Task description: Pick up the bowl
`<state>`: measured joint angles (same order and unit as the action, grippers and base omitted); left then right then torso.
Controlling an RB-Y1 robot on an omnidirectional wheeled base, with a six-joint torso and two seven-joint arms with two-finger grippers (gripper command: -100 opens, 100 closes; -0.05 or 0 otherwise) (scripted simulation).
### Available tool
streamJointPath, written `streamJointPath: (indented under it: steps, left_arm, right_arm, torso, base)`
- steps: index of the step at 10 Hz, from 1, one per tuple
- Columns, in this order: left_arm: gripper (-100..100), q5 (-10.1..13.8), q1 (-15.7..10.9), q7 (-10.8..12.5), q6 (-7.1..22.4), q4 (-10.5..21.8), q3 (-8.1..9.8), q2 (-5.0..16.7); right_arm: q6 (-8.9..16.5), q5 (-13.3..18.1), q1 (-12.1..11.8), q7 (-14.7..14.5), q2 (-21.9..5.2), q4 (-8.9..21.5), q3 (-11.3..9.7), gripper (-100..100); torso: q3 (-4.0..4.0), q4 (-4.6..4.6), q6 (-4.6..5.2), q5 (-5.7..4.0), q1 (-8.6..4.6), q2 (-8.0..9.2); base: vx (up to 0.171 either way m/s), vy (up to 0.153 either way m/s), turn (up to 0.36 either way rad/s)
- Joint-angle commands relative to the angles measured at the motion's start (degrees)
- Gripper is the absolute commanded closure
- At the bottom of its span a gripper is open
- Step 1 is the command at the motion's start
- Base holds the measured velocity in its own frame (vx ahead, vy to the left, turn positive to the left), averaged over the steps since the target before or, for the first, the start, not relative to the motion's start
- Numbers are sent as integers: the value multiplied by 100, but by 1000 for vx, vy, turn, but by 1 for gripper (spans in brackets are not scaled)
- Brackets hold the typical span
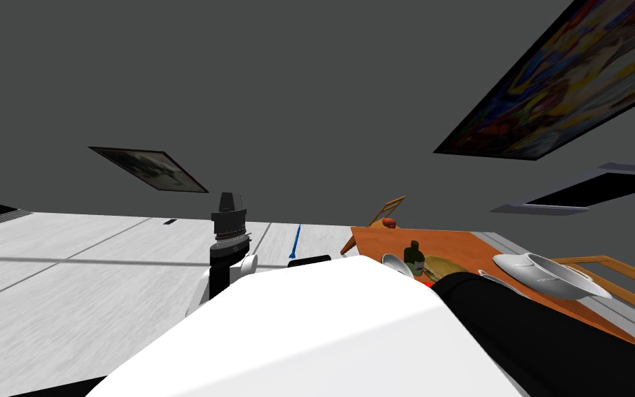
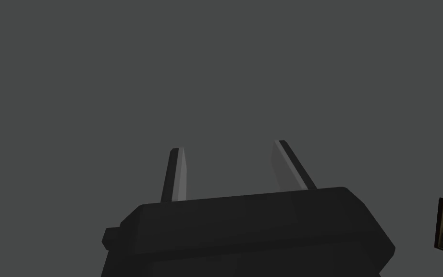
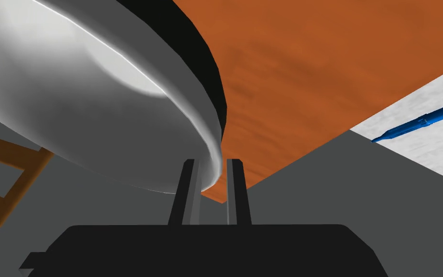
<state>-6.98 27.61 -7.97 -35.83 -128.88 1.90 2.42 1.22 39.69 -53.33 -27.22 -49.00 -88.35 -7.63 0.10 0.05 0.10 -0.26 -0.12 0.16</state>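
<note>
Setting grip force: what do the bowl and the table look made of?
The bowl: light grey, smooth and glossy with soft highlights; glazed ceramic or metal, can't tell which. The table: orange-brown, matte, faint grain streaks; likely wood.

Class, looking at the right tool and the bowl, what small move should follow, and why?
Probably lift the right tool gently straight up: its fingers already pinch the rim of the bowl over the orange table, so the grip seems made.
</note>
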Motion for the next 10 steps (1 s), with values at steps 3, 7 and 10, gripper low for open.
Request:
streamJointPath:
  steps: [3, 7, 10]
  left_arm:
    - [0, 0, 1, 0, 0, 0, 0, 0]
    - [0, 0, 0, 0, 0, 0, 0, 0]
    - [0, 0, 0, 0, 0, 0, 0, 0]
  right_arm:
    - [79, -533, -25, -510, -204, -247, -97, 100]
    - [167, -1143, -50, -1109, -456, -526, -187, 100]
    - [193, -1347, -70, -1298, -539, -627, -211, 100]
  torso:
    - [-2, -2, 5, 2, 2, -2]
    - [-3, -2, 1, 5, 4, -5]
    - [-3, -2, 0, 6, 7, -5]
  base:
    - [16, -4, -164]
    - [16, -3, -117]
    - [14, -1, -97]
